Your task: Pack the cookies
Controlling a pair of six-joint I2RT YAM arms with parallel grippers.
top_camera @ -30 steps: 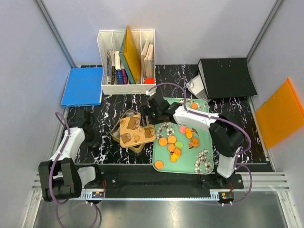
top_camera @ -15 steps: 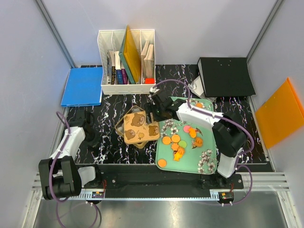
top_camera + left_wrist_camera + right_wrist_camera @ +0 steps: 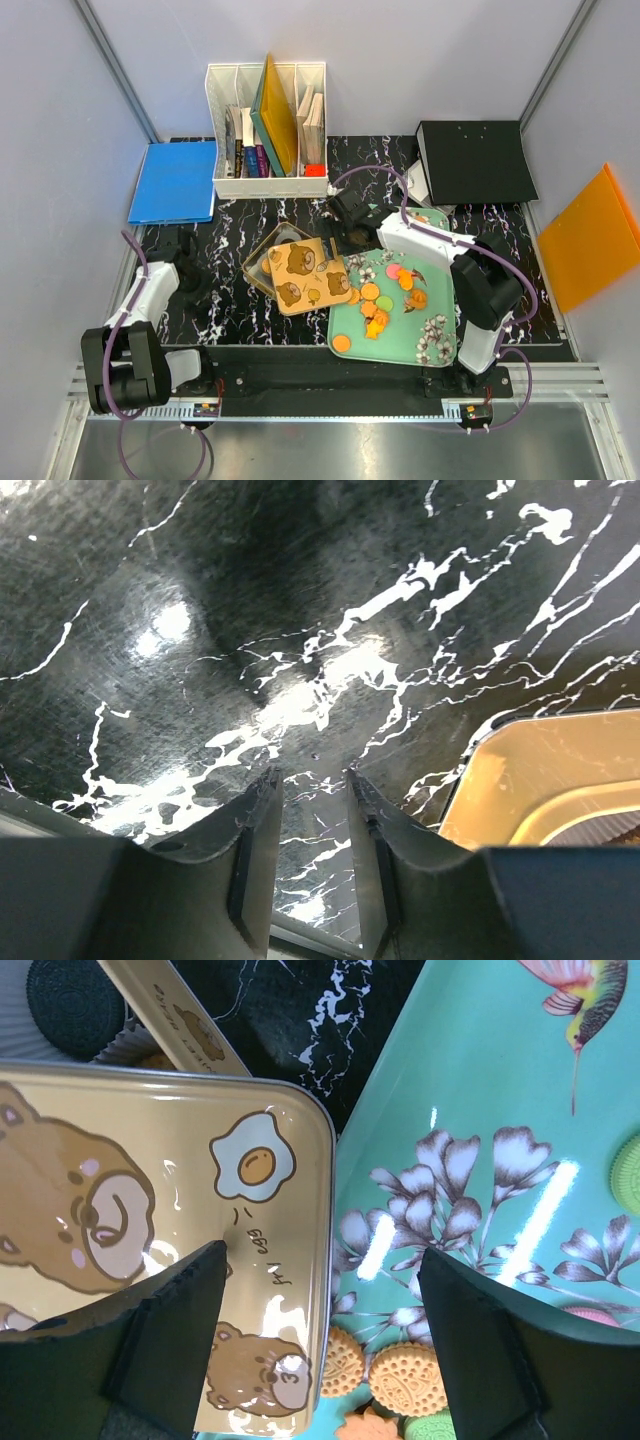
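On the black marbled table (image 3: pixel 230 225), found the bear-printed lid (image 3: pixel 312 275) farther right than a second before and turned, one corner now overlapping the left rim of the mint-green tray (image 3: pixel 398 340). Had lain just beside that tray earlier. Still partly covered the gold tin (image 3: pixel 256 268) beneath. Saw the right arm shifted rightward and toward the far side, the left arm about where it had been.

Noted pale grey walls on three sides. Along the far edge, counted a white file rack (image 3: pixel 267 130) of books, a blue folder (image 3: pixel 173 182) to its left, a black binder (image 3: pixel 478 162) to its right. Against the right wall, spotted an orange sheet (image 3: pixel 592 238).

Found the right gripper (image 3: pixel 322 1260) spread wide above the lid's edge and the tray's rim, clasping nothing; could not tell whether touching either. Found the left gripper (image 3: pixel 311 776) narrowly parted over bare table, nothing between its fingers, the tin's corner just to its right.

Counted most cookies (image 3: pixel 371 292) loose on the tray, mainly orange, some pink and green. Glimpsed a black one in a white paper cup (image 3: pixel 130 1032) inside the tin.
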